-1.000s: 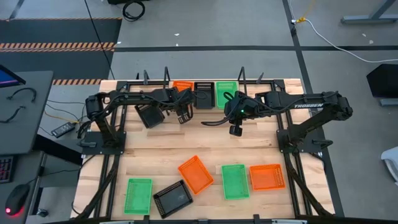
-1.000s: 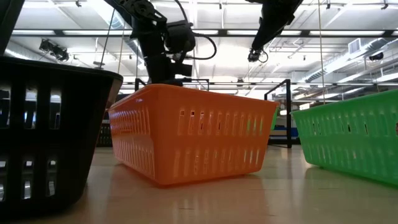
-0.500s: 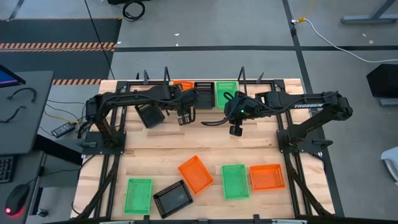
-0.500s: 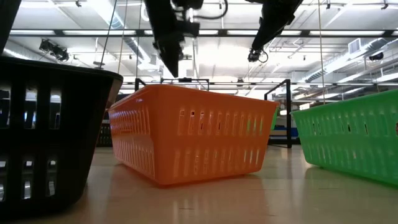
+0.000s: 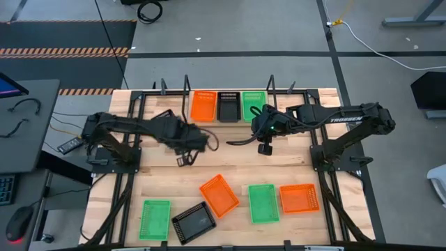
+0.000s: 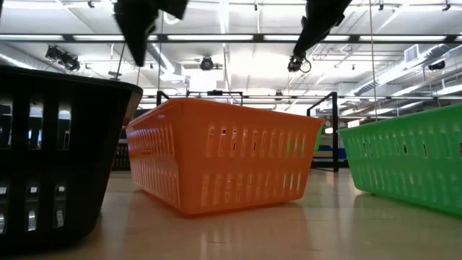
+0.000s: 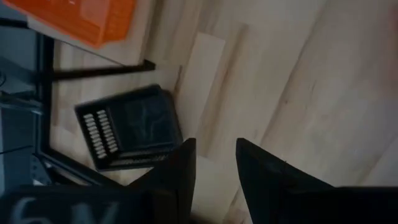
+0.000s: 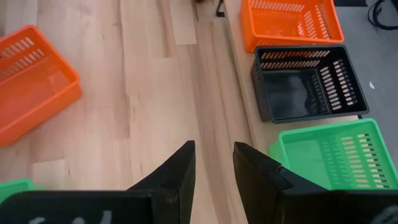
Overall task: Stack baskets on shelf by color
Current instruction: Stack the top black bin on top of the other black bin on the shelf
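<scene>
Left gripper [image 5: 182, 159] empty, fingers slightly apart, over bare bench. We judge it nearest the loose black basket, just behind it, left of the shelf, long axis diagonal. Right gripper [image 5: 264, 146] empty, narrow gap, beside the shelf [image 5: 209, 91].

- Large light wooden plank tabletop [image 5: 230, 164] carries everything.
- Low black wire-frame shelf with wooden board [image 5: 282, 104] at the far edge; on it, side by side: orange perforated plastic basket [image 5: 203, 105], black mesh basket [image 5: 228, 106], green mesh basket [image 5: 252, 104].
- Near edge, on the tabletop: green basket [image 5: 155, 219] at left, black basket [image 5: 194, 222], tilted orange basket [image 5: 219, 194], green basket [image 5: 263, 203], orange basket [image 5: 300, 198] at right.
</scene>
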You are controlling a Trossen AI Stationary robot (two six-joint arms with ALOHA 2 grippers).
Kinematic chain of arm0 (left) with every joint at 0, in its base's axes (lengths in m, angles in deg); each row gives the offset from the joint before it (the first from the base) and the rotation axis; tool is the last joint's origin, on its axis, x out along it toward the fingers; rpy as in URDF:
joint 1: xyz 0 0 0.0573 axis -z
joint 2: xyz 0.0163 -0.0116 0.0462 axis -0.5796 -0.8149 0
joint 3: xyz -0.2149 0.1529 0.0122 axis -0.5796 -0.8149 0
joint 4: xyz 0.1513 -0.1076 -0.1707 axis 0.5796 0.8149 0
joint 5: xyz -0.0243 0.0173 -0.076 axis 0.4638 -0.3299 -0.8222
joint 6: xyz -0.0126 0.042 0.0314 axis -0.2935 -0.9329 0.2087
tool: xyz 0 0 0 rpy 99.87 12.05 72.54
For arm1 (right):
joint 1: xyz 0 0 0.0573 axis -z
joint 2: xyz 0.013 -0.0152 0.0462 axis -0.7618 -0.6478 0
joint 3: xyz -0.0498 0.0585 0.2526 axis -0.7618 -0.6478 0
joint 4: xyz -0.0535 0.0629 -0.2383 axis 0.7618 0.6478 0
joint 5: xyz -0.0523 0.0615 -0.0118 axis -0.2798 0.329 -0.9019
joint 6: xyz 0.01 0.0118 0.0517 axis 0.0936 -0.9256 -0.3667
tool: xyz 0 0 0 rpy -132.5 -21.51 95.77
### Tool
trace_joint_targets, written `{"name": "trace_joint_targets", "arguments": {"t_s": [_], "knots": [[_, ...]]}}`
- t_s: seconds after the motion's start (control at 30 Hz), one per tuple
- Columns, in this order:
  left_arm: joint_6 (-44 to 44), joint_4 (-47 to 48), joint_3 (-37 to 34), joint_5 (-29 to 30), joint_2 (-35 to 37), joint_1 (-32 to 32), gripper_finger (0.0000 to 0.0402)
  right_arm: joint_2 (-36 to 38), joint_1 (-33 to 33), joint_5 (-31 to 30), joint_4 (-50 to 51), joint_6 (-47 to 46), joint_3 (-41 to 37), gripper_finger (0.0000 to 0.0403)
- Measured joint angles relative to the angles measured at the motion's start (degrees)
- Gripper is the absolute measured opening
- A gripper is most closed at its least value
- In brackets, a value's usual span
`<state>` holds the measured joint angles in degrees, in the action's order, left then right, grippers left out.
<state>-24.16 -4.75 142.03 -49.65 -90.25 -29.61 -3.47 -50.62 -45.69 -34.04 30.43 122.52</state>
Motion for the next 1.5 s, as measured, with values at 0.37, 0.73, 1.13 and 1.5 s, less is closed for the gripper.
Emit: {"name": "trace_joint_targets", "arguments": {"t_s": [0.37, 0.73, 1.13, 1.5], "knots": [[3.47, -11.12, -21.94, 1.76, 10.57, -5.1, 0.0121, 0.0, -2.86, -0.01, -1.41, -1.22, 0.0, 0.0114], [-2.75, -26.16, -39.18, -6.43, 19.25, -18.5, 0.0121, 0.0, -5.47, -0.1, -1.47, -1.61, 0.0, 0.0114], [-4.24, -29.71, -40.01, -9.55, 18.23, -19.16, 0.0121, 0.0, -5.23, -1.52, -1.49, -1.44, 0.0, 0.0114], [-5.52, -31.63, -42.98, -8.15, 17.13, -19.89, 0.0121, 0.0, -5.42, -1.53, -1.45, -1.46, 0.0, 0.0114]]}}
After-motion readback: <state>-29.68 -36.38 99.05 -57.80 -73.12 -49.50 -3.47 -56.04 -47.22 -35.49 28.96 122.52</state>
